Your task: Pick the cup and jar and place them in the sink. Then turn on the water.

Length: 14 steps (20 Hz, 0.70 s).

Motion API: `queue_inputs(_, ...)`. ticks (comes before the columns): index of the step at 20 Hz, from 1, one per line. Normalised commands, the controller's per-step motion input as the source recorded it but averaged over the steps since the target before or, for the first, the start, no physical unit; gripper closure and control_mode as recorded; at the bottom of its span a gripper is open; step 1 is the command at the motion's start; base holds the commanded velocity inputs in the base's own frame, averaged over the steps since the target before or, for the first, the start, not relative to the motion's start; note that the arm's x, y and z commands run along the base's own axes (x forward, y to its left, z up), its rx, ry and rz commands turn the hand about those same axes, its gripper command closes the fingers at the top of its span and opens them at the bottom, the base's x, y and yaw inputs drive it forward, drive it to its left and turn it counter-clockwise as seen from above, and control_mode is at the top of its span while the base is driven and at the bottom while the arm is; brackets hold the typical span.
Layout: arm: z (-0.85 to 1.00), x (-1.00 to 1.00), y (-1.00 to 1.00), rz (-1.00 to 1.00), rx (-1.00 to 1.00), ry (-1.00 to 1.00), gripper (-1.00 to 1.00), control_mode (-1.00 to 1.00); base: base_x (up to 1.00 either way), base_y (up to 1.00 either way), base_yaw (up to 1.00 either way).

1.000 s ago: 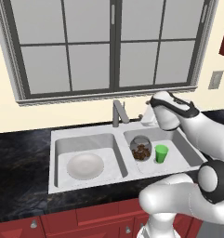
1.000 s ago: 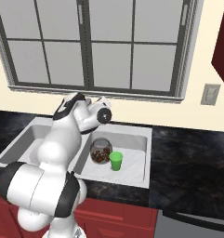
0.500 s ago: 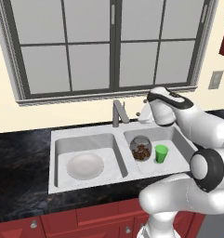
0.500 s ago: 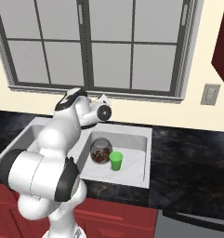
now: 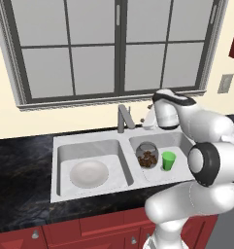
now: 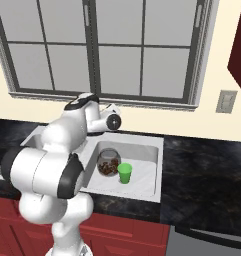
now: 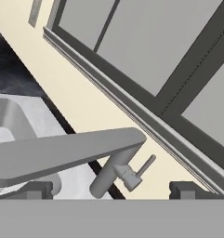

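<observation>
Two of the three jobs look finished: the round clear glass jar with brown lumps and the small bright green tapered cup stand just beside each other in the right basin of the light grey-white double sink. A round white dish lies in the left basin. No stream runs from the grey metal faucet, so the water is what remains. The arm's two-finger gripper hangs empty near the faucet's small lever, fingers spread wide.
</observation>
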Motion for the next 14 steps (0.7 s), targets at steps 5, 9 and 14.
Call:
queue_inputs(5, -0.02, 0.18, 0.01, 0.00, 0.00, 0.00, -1.00, -1.00, 0.00, 0.00, 0.00)
queue_inputs(9, -0.04, 0.21, 0.00, 0.00, 0.00, 0.00, -1.00, -1.00, 0.00, 0.00, 0.00)
queue_inputs(14, -0.06, 0.23, 0.00, 0.00, 0.00, 0.00, -1.00, -1.00, 0.00, 0.00, 0.00)
